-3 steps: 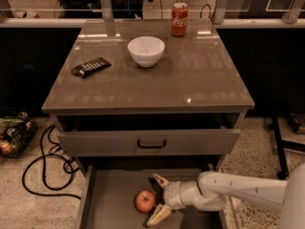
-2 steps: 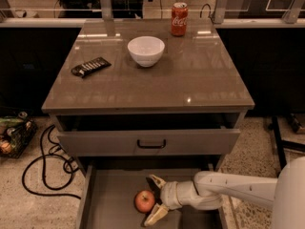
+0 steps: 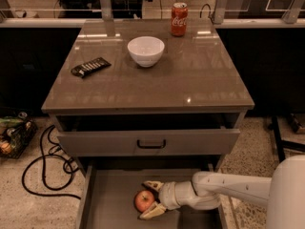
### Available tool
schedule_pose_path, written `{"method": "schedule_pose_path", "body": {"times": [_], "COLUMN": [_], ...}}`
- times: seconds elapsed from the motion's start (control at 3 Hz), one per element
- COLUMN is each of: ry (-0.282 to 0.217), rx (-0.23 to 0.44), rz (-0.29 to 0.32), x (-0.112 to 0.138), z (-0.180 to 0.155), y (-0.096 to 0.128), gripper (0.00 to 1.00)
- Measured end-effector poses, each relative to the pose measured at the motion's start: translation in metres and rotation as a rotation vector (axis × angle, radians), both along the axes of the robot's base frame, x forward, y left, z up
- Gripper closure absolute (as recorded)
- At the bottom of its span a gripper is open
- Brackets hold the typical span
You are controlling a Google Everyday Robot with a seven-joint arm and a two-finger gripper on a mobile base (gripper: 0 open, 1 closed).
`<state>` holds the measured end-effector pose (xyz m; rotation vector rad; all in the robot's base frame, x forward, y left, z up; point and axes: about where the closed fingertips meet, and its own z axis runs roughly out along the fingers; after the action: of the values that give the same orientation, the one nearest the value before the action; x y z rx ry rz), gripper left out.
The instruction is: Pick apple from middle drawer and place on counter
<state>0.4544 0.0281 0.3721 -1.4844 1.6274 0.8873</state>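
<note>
The small red apple lies on the floor of the open middle drawer, near its centre. My gripper reaches in from the right on a white arm. It is open, with one finger behind the apple and one in front of it, so the apple sits between the fingertips. I cannot tell whether they touch it. The brown-grey counter is above, with the upper drawer slightly pulled out below it.
On the counter stand a white bowl, a red soda can at the back, and a dark snack bar on the left. Black cables and a basket lie on the floor to the left.
The gripper has moved left, closer around the apple. The apple has stayed where it was.
</note>
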Motion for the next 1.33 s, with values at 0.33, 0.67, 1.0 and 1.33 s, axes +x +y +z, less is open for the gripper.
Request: {"method": "schedule_pose_path", "body": {"times": [0.33, 0.67, 1.0, 1.33], "ry": [0.001, 0.002, 0.003, 0.004], "rx": [0.001, 0.003, 0.004, 0.006], "rz": [0.002, 0.005, 0.008, 0.01], "x": [-0.0006, -0.0013, -0.002, -0.0026], "z": [-0.0002, -0.0003, -0.0004, -0.0006], "y": [0.0015, 0.0031, 0.0047, 0.0059], "gripper": [0.47, 0.7, 0.92, 1.0]}}
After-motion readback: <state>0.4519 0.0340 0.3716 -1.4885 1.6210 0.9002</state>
